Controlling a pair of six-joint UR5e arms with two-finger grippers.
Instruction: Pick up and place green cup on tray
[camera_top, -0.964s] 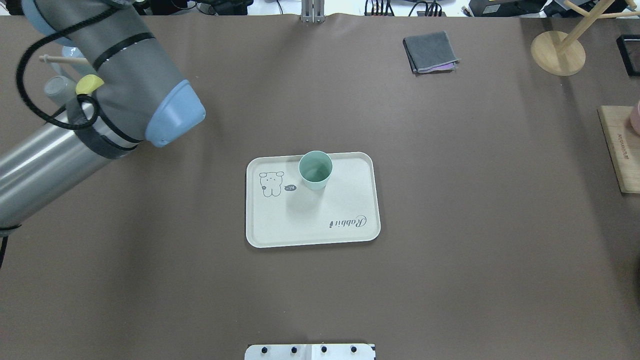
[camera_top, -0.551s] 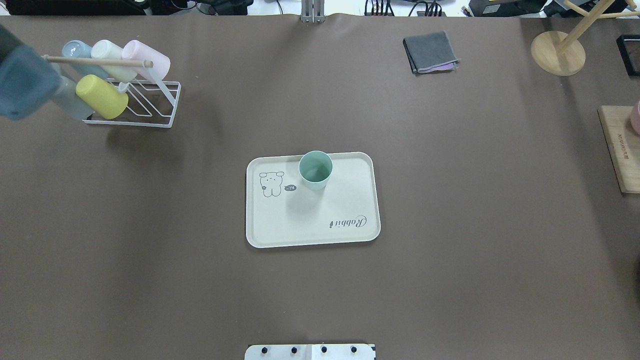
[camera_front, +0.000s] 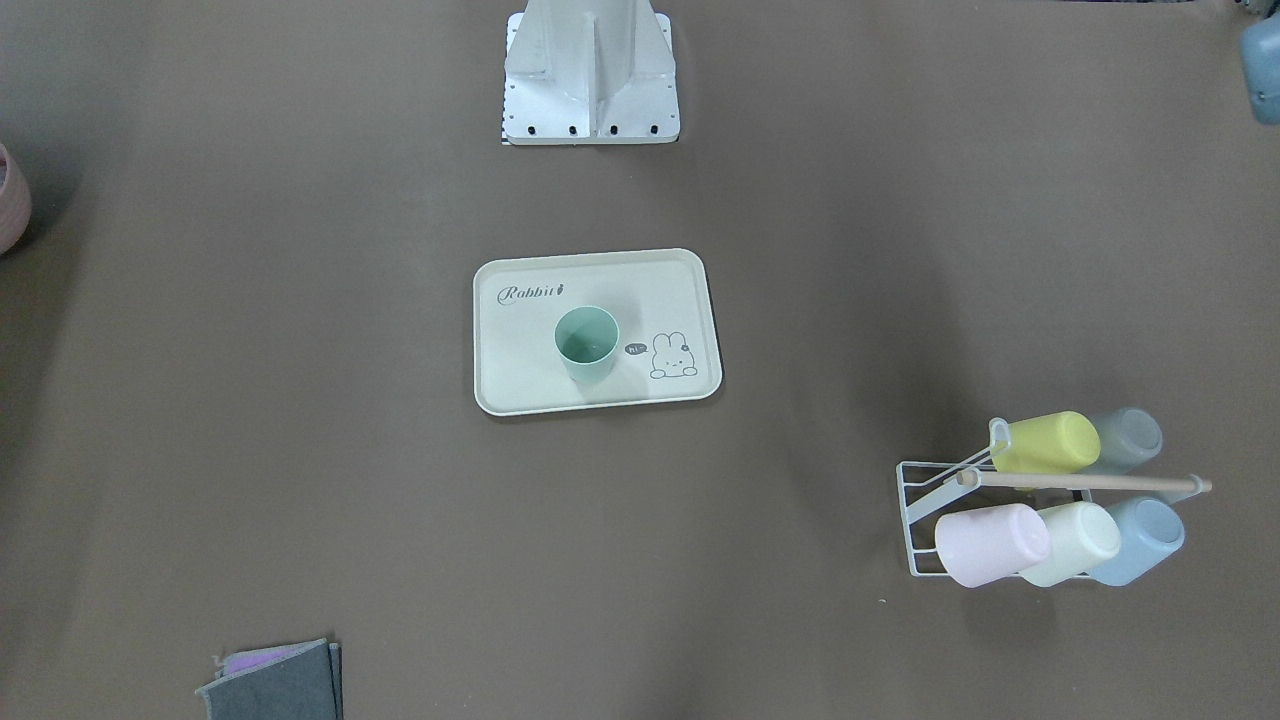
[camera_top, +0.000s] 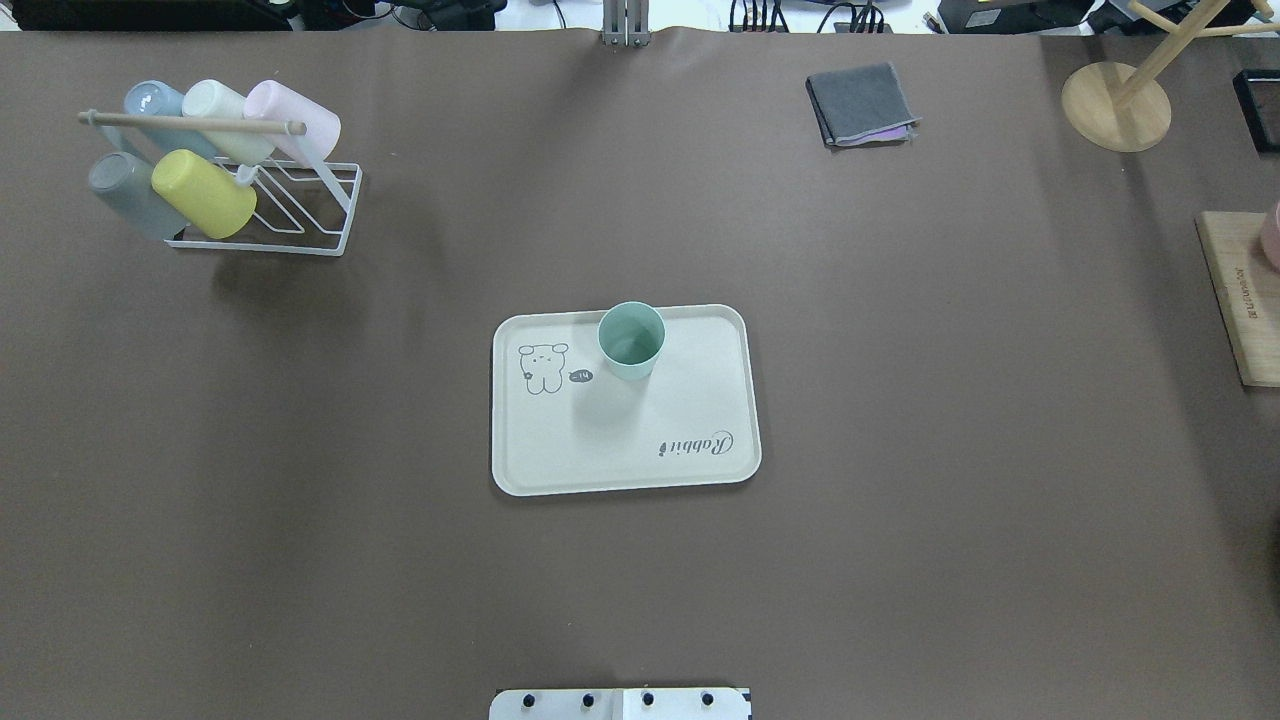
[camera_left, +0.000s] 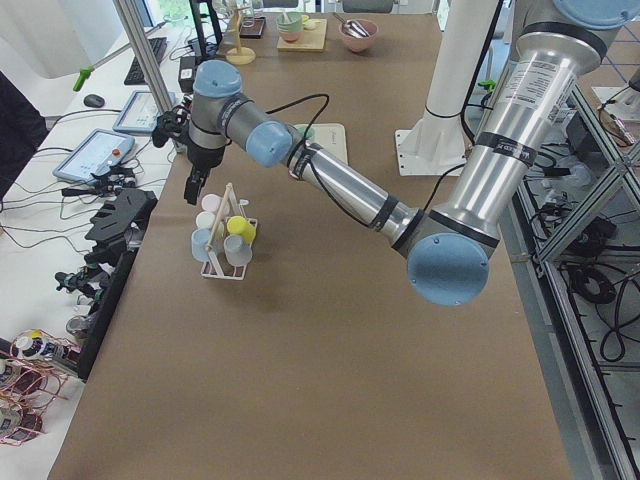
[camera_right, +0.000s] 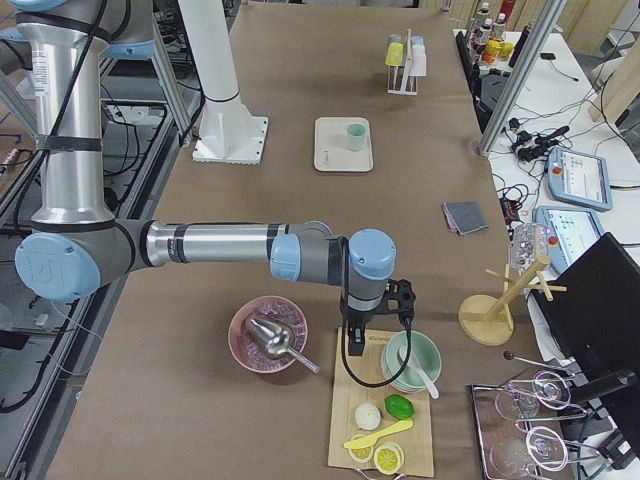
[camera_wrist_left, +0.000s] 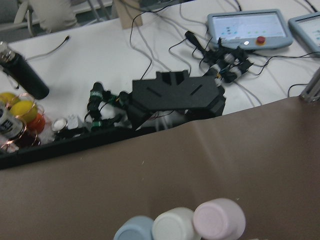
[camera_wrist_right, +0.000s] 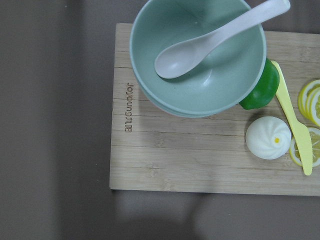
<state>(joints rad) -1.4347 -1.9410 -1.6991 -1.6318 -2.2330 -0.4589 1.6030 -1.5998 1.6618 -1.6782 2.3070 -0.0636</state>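
The pale mint-green cup (camera_top: 631, 340) stands upright on the cream tray (camera_top: 620, 450), near its far edge beside the bunny drawing. Both also show in the front-facing view, the cup (camera_front: 587, 343) on the tray (camera_front: 520, 370). Nothing holds the cup. My left gripper (camera_left: 192, 188) hangs above the cup rack at the table's far left, seen only in the exterior left view. My right gripper (camera_right: 372, 312) hovers over the cutting board, seen in the exterior right view. The right gripper is open. I cannot tell whether the left gripper is open or shut.
A white wire rack (camera_top: 300, 215) with several pastel cups stands at the far left. A folded grey cloth (camera_top: 862, 103) lies at the back. A wooden stand (camera_top: 1115, 105) and a cutting board (camera_top: 1240, 300) with a green bowl (camera_wrist_right: 197, 55) are at the right.
My left arm has swung out of the overhead view to the left and uncovered the cup rack. The green cup and tray have not moved.
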